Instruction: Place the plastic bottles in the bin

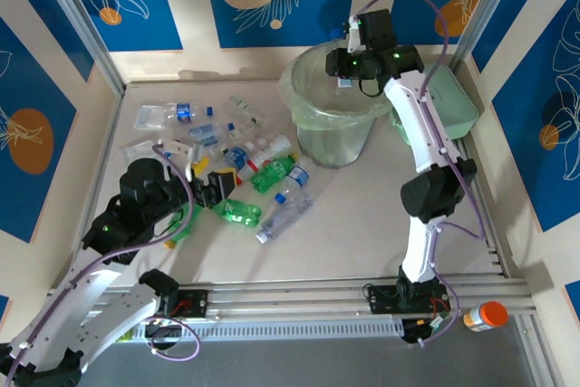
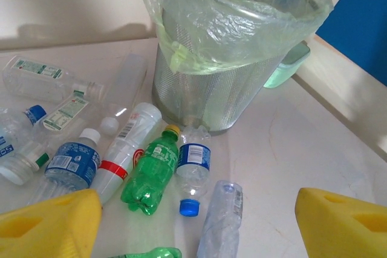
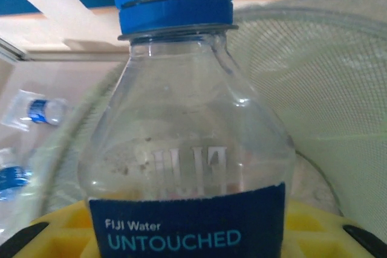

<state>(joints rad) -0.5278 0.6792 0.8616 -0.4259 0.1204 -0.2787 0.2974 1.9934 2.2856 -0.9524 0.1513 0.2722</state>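
The blue-capped bottle [image 3: 187, 167], pinched by the right gripper [image 1: 347, 77] over the bin [image 1: 313, 101], should be released well inside its rim; the left gripper [image 2: 193, 225] is spread over the bottles on the table.

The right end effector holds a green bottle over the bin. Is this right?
Not quite: the bottle is clear with a blue cap, not green, as the right wrist view shows. The right end effector does hold it over the bin.
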